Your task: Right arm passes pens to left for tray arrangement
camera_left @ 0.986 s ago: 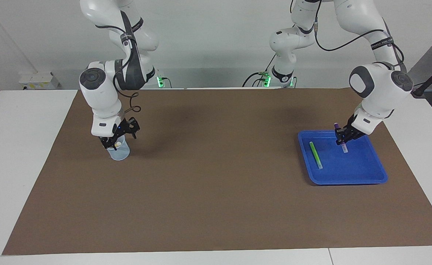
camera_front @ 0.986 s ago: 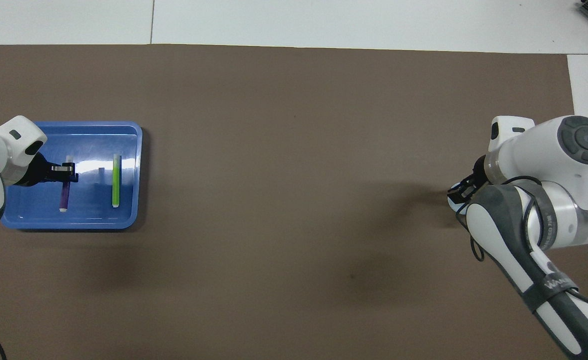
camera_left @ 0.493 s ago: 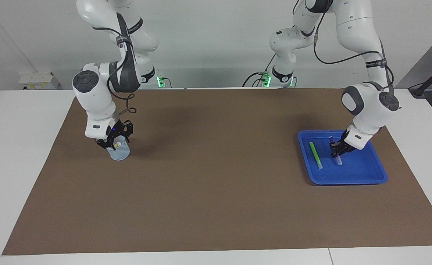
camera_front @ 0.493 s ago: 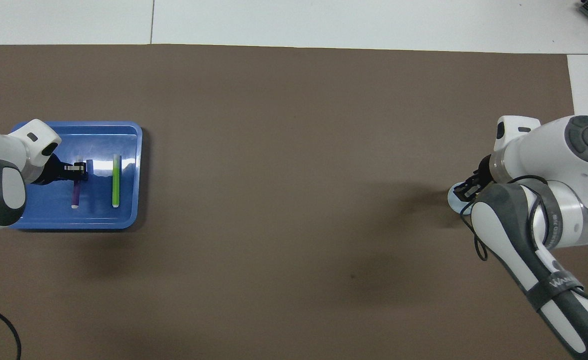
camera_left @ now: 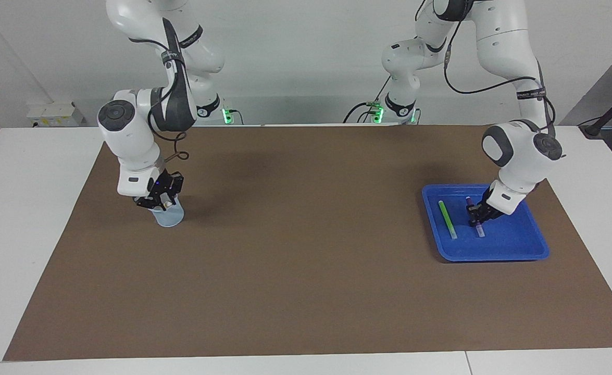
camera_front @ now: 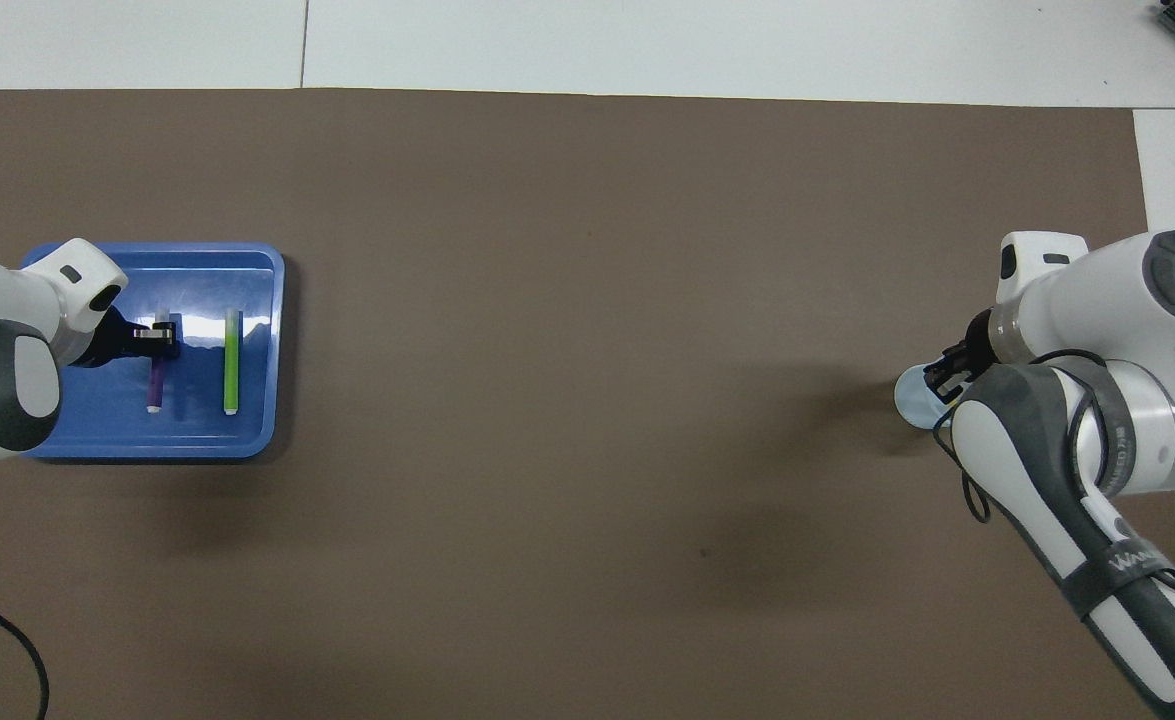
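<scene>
Two pens down, one to go, as far as we can judge. The green pen (camera_left: 447, 219) lies flat in the blue tray (camera_left: 514, 252) at the left arm's end of the tabletop (camera_left: 306, 271), and the purple pen (camera_left: 474, 217) sits just beside it, roughly parallel, with the left tool (camera_left: 476, 213) low in the tray and clamped around it. We judge the purple pen is at or very near the tray floor, so what remains for it is only the letting go.

At the right arm's end, the right tool (camera_left: 161, 200) is down at the mouth of the small pale-blue cup (camera_left: 170, 216), a blue light showing on it. We see a small pale shape between its fingers, possibly the tip of the third pen, but we cannot tell whether the tool grips it or stands released. The third pen's pick-up, hand-over and placing appear to be what is left.

The overhead view lays out the two pens in the tray side by side, and the spare floor beside them toward the left arm. It hides most of the cup and the right tool beneath the right arm (camera_front: 1097, 400). The facing view shows how low each tool sits and the cup's lower part.
</scene>
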You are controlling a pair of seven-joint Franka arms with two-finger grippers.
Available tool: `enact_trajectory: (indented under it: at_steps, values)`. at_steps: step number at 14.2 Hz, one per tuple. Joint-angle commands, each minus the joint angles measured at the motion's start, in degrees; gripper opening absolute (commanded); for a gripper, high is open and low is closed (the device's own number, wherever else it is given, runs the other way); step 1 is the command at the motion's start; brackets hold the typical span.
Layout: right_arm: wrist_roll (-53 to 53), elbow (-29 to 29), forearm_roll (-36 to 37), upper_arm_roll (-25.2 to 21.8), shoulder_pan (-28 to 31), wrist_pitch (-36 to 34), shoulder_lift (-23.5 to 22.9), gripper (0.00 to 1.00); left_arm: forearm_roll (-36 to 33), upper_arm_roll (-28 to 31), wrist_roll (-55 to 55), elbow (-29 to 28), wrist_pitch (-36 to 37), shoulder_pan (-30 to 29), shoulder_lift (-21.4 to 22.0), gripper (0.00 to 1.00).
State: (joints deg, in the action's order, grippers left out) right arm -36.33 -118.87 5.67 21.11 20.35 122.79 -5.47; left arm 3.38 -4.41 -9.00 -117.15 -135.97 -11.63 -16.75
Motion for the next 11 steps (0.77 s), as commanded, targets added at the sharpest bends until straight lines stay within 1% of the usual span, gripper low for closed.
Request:
enact_trajectory:
  at_steps: [1,2,3,4,5,7,10,11]
  values:
    - [-1.7,-0.2,0.9,0.9,2.1,0.6,-0.3,0.26,-1.3,-0.3,-1.6,-0.4,-2.5,-0.5,-0.5,0.37]
    - [-1.7,-0.3,0.9,0.9,2.1,0.5,-0.3,0.21,-1.3,-0.3,-2.9,-0.1,-2.5,-0.7,-0.7,0.55]
    - [-1.7,-0.2,0.9,0.9,2.1,0.5,-0.3,0.17,-1.3,-0.3,-3.5,0.0,-2.4,-0.7,-0.8,0.62]
    - [-1.7,-0.2,0.9,0.9,2.1,0.4,-0.3,0.07,-1.3,-0.3,-3.4,0.1,-2.5,-0.8,-0.8,0.75]
    - [-1.7,0.0,0.9,1.0,2.1,0.2,-0.3,0.0,-1.3,-0.4,-3.4,0.3,-2.4,-0.7,-0.8,0.79]
    - [-1.8,1.4,0.8,1.0,2.1,-2.2,-0.7,0.0,-1.3,-0.3,-3.4,0.5,-2.3,-0.8,-0.8,0.79]
    - [-1.8,9.6,0.8,1.1,1.5,-12.7,-1.7,0.0,-1.3,-0.3,-3.4,1.2,-1.1,-0.8,-0.7,0.79]
    - [-2.4,12.1,0.8,1.2,1.3,-15.7,-1.7,0.0,-1.3,-0.3,-3.4,2.0,0.8,-0.8,-0.4,0.79]
